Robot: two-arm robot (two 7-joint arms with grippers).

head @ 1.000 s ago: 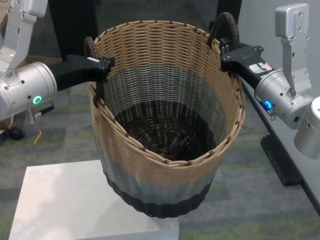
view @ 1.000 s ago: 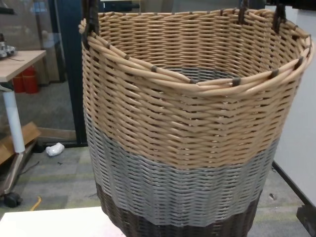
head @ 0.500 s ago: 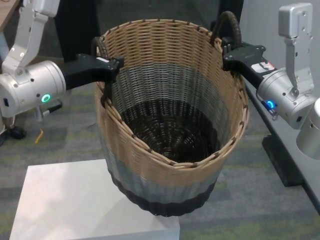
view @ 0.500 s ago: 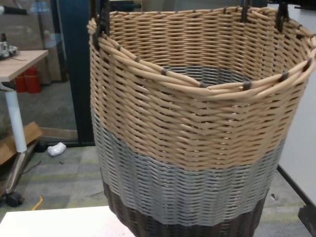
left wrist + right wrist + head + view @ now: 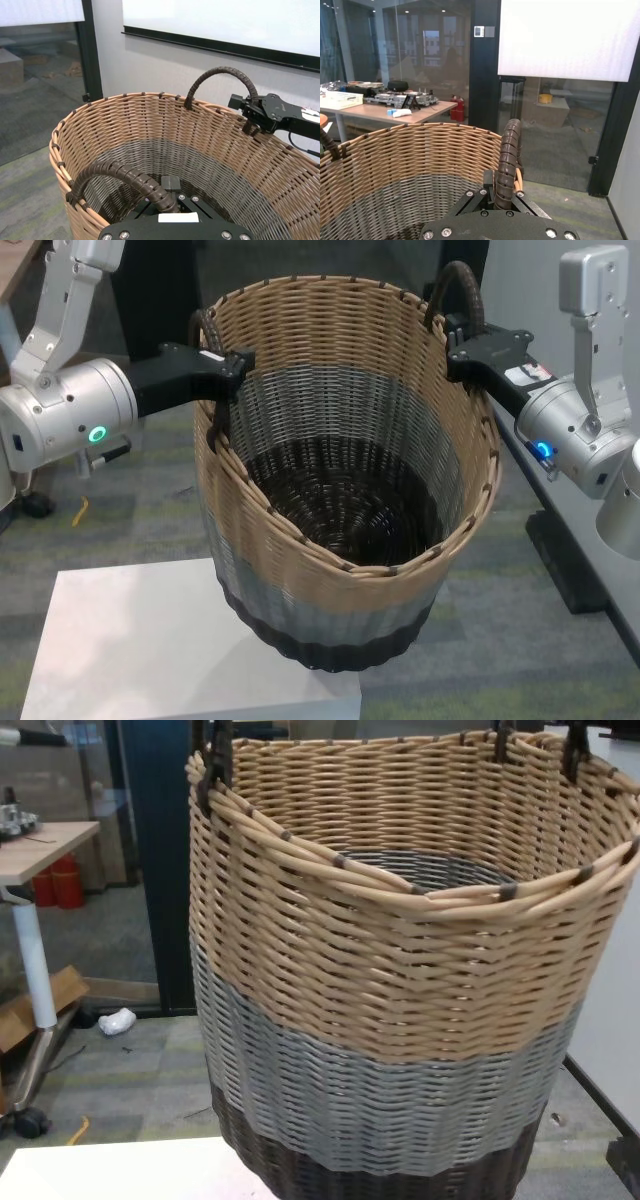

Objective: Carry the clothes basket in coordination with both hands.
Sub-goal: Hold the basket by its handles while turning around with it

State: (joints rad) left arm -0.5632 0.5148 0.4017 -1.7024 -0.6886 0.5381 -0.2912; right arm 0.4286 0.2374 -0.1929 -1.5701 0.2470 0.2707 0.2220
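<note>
Clothes basket (image 5: 345,490): large round wicker, tan upper band, grey middle, dark brown base, empty inside, two dark brown arched loop handles. Hangs between both arms, tilted, its base above the white platform's (image 5: 130,640) far right corner; cannot tell if touching. Left gripper (image 5: 225,365) clenched on the left handle (image 5: 120,177) at the rim. Right gripper (image 5: 470,350) clenched on the right handle (image 5: 509,150). Beyond, on the left: wooden desk (image 5: 35,845) on white leg, dark glass door frame (image 5: 160,870). Grey-green carpet (image 5: 150,510) below.
</note>
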